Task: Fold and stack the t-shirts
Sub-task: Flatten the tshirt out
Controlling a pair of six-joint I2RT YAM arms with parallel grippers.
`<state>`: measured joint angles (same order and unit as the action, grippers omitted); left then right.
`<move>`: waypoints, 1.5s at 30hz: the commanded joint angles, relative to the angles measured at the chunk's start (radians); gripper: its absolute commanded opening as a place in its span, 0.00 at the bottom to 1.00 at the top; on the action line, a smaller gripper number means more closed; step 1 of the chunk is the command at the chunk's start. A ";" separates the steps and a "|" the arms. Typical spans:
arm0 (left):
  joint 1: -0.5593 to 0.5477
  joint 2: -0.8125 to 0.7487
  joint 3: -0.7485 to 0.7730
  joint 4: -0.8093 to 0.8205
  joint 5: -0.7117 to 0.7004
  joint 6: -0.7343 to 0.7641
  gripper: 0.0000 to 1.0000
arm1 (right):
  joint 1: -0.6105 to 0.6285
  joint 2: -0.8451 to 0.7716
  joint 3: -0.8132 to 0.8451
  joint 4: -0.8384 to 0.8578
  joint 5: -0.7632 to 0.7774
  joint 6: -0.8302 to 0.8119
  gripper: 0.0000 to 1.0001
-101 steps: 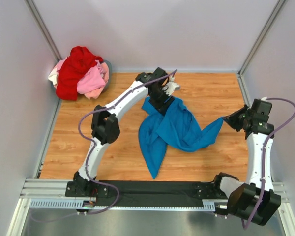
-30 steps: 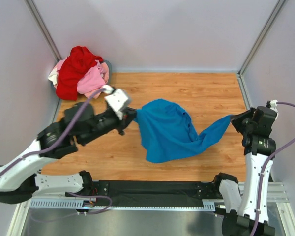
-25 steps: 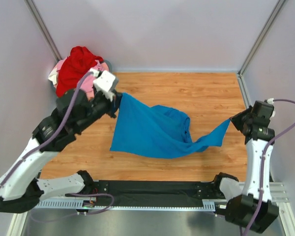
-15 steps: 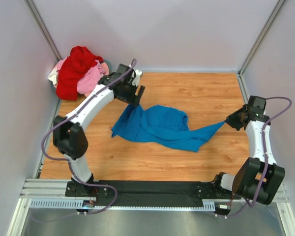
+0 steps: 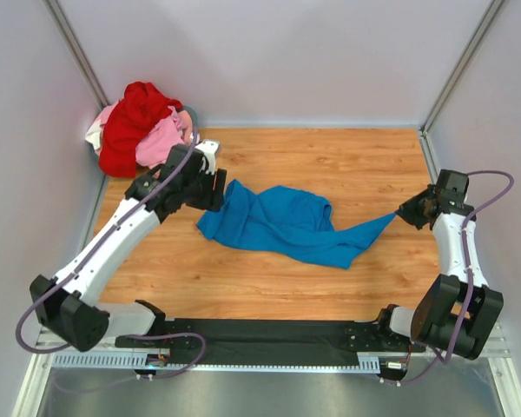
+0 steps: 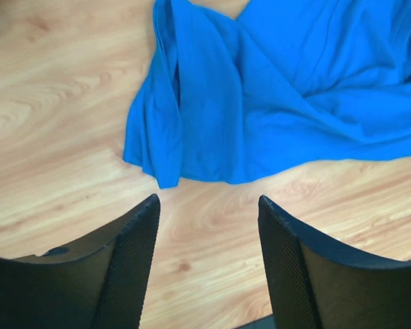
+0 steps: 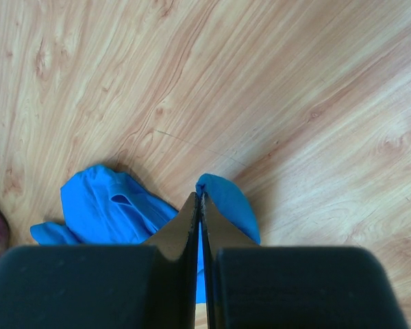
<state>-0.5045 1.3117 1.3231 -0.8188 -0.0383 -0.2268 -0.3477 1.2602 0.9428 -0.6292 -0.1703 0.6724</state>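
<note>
A bright blue t-shirt [image 5: 282, 226] lies rumpled across the middle of the wooden table, one end stretched to the right. My right gripper [image 5: 405, 214] is shut on that stretched end; the right wrist view shows blue cloth [image 7: 227, 200] pinched at the fingertips [image 7: 200, 197]. My left gripper [image 5: 215, 193] hovers just left of the shirt's left edge, open and empty. In the left wrist view the shirt's [image 6: 274, 96] hem lies beyond the spread fingers [image 6: 138, 247], with bare wood between them. A red t-shirt [image 5: 132, 122], a light pink one [image 5: 163, 141] and a whitish one [image 5: 94, 135] lie heaped at the back left corner.
Grey walls enclose the table [image 5: 347, 165] at the back and on both sides. A black rail [image 5: 269, 334] with the arm bases runs along the near edge. Bare wood shows at the back right and front left.
The left gripper let go of the blue shirt, opened and drew back to its left edge. The shirt dropped flat on the table; the right gripper still holds its end.
</note>
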 commanded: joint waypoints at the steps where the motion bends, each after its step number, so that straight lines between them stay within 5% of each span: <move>1: -0.005 -0.026 -0.158 0.088 0.055 -0.081 0.65 | 0.007 -0.028 -0.016 0.052 -0.021 -0.011 0.01; 5: -0.071 0.021 -0.249 0.173 0.082 -0.128 0.59 | 0.022 -0.024 -0.032 0.071 -0.037 -0.005 0.00; 9: -0.121 0.139 -0.231 0.126 -0.104 -0.157 0.80 | 0.026 -0.022 -0.030 0.062 -0.052 -0.017 0.00; 11: -0.121 0.179 -0.239 0.121 -0.206 -0.172 0.82 | 0.026 -0.038 -0.033 0.063 -0.060 -0.014 0.00; 20: -0.115 0.394 -0.179 0.086 -0.429 -0.183 0.70 | 0.044 -0.039 -0.027 0.071 -0.089 -0.010 0.00; 25: -0.083 0.475 -0.144 0.083 -0.437 -0.178 0.68 | 0.042 -0.028 -0.013 0.071 -0.109 -0.008 0.01; 28: -0.054 0.482 -0.137 0.095 -0.443 -0.169 0.42 | 0.042 -0.027 -0.013 0.074 -0.115 -0.007 0.01; 29: -0.046 0.477 -0.137 0.098 -0.445 -0.161 0.12 | 0.044 -0.025 -0.013 0.075 -0.117 -0.005 0.00; 30: -0.039 0.471 -0.136 0.098 -0.451 -0.158 0.00 | 0.042 -0.024 -0.013 0.075 -0.118 -0.004 0.00; 38: 0.151 0.426 -0.113 0.101 -0.390 -0.155 0.00 | 0.044 -0.010 -0.016 0.086 -0.130 -0.004 0.01; 40: 0.201 0.446 -0.108 0.102 -0.367 -0.161 0.05 | 0.044 -0.010 -0.015 0.083 -0.136 -0.004 0.01; 42: 0.263 0.458 -0.099 0.092 -0.353 -0.180 0.20 | 0.044 -0.018 -0.018 0.085 -0.138 -0.005 0.01; 43: 0.274 0.463 -0.094 0.087 -0.345 -0.183 0.31 | 0.044 -0.019 -0.022 0.086 -0.140 -0.005 0.00; 45: 0.261 0.451 -0.081 0.061 -0.353 -0.186 0.72 | 0.047 -0.022 -0.025 0.085 -0.140 -0.005 0.01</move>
<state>-0.2298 1.7790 1.2049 -0.7280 -0.4095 -0.3885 -0.3077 1.2423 0.9131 -0.5777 -0.2916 0.6727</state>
